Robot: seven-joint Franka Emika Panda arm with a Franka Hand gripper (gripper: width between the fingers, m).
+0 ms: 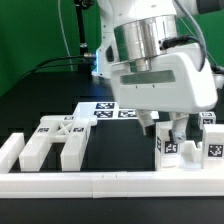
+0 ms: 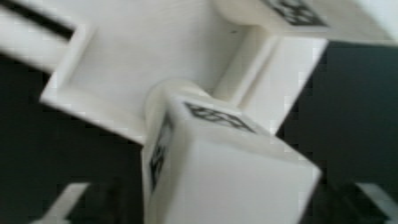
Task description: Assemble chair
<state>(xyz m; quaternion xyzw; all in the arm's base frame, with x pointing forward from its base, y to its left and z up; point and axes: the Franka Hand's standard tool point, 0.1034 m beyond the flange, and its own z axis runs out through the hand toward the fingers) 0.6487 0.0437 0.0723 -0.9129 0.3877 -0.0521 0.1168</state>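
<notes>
Gripper point(image 1: 167, 131) low over the small chair pieces point(image 1: 170, 152), with the X-braced panel point(image 1: 55, 135) at its 9 o'clock.

The chair parts are matte white and blocky, with black-and-white square tags. In the exterior view the panel lies flat on the dark table point(image 1: 120, 155), its two square legs pointing to 6 o'clock, near the front border rail point(image 1: 100, 184). The marker board point(image 1: 112, 110) lies at the panel's 2 o'clock. The arm's housing is above the tops of the small pieces. The wrist view is blurred: a tagged block point(image 2: 222, 165) fills it, with a second white piece point(image 2: 267, 55) behind. The fingers merely flank the block and do not pinch it.
</notes>
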